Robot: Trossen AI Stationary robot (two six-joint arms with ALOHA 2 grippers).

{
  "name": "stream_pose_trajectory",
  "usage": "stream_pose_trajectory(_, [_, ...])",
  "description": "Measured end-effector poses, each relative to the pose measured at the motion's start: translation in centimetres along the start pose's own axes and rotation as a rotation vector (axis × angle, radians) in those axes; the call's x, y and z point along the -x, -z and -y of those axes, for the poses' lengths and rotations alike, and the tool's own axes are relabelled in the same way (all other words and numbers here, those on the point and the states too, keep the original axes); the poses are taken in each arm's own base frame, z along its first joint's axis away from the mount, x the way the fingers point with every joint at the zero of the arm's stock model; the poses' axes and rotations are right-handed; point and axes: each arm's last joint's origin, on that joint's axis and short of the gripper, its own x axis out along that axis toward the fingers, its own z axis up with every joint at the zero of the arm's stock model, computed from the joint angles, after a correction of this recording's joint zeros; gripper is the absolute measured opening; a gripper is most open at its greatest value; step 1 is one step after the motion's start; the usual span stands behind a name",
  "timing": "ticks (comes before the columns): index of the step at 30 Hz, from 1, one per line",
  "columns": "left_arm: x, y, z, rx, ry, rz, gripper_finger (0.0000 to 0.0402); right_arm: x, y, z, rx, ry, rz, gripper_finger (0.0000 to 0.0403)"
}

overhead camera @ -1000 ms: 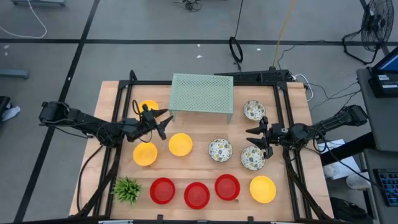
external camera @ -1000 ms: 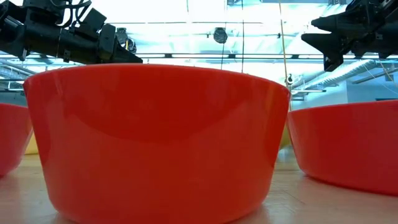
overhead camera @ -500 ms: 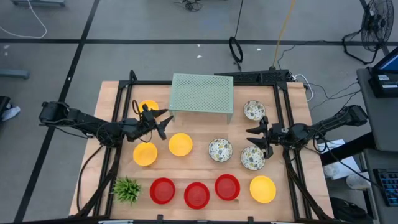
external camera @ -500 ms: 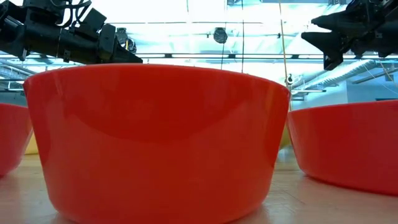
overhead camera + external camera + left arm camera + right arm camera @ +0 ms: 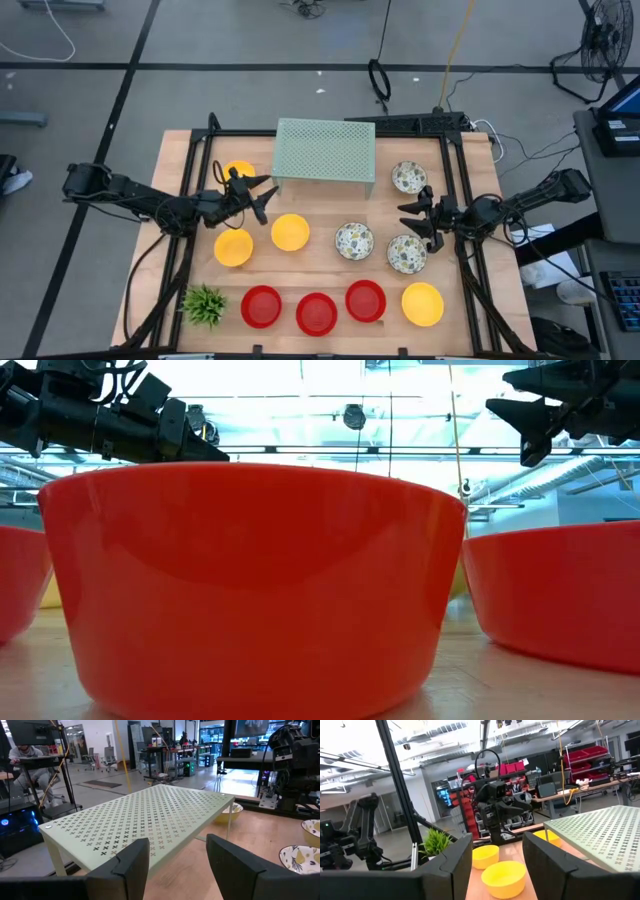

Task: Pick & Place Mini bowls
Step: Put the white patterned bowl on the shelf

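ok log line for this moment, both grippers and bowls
left gripper: open, empty, raised beside mesh stand | right gripper: open, empty, above patterned bowl | red bowls: on table

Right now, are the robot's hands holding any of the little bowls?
No. The left hand and the right hand are both open and empty, hanging above the table.

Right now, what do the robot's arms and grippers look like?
Both arms are black and skinny, made of round jointed pieces, with thin black cables looping beside them. The left gripper and the right gripper each end in two flat, dark fingers with squared tips, like a little fork. I can see a white label on the right arm.
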Motion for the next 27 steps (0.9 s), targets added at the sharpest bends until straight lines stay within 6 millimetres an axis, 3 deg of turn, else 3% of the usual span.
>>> stream_pose_trajectory(8, [0.0, -0.5, 0.0, 0.029, 0.004, 0.04, 0.02, 0.0, -0.1, 0.0, 0.004, 0.008, 0.008, 0.016])
stream_pose_trajectory(15, [0.0, -1.2, 0.0, 0.063, 0.012, 0.101, 0.02, -0.3, 0.2, 0.2, 0.159, 0.095, -0.039, 0.016])
stream_pose_trajectory(20, [-0.4, -2.3, 0.4, 0.063, 0.042, 0.13, 0.02, -1.6, -1.3, -0.2, 0.27, 0.214, -0.079, 0.016])
stream_pose_trajectory(27, [-1.0, -4.5, 0.9, 0.072, 0.046, 0.181, 0.02, -2.8, -1.8, -0.3, 0.392, 0.407, -0.225, 0.016])
